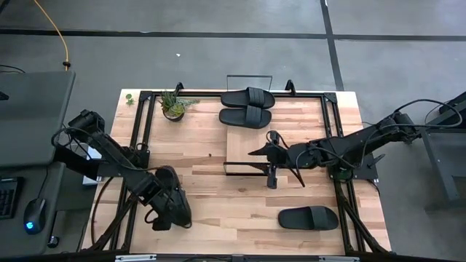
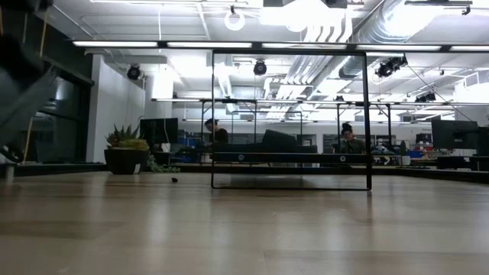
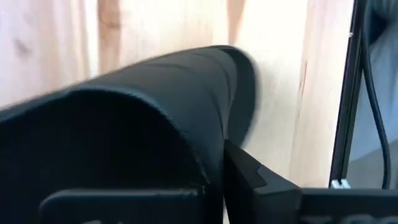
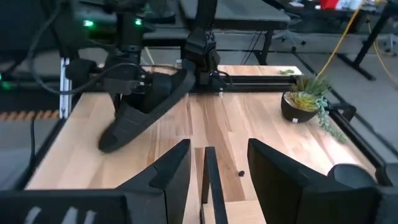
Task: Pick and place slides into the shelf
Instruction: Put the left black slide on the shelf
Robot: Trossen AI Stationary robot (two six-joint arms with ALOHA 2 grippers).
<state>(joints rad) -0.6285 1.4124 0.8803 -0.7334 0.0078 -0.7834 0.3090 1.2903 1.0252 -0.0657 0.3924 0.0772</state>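
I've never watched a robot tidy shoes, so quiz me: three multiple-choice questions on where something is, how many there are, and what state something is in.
1. Where is the potted plant?
A. the table's far left corner
B. on the shelf
C. beside the right arm

2. How many slides lie on the shelf?
A. none
B. two
C. four

3. What is the left gripper doing?
A. hanging open
B. clamping a slide
C. holding the plant

Answers:
1 A: the potted plant sits by that corner.
2 B: a pair of slides lies on the shelf.
3 B: the left gripper holds a tilted slide, while the right gripper is open.
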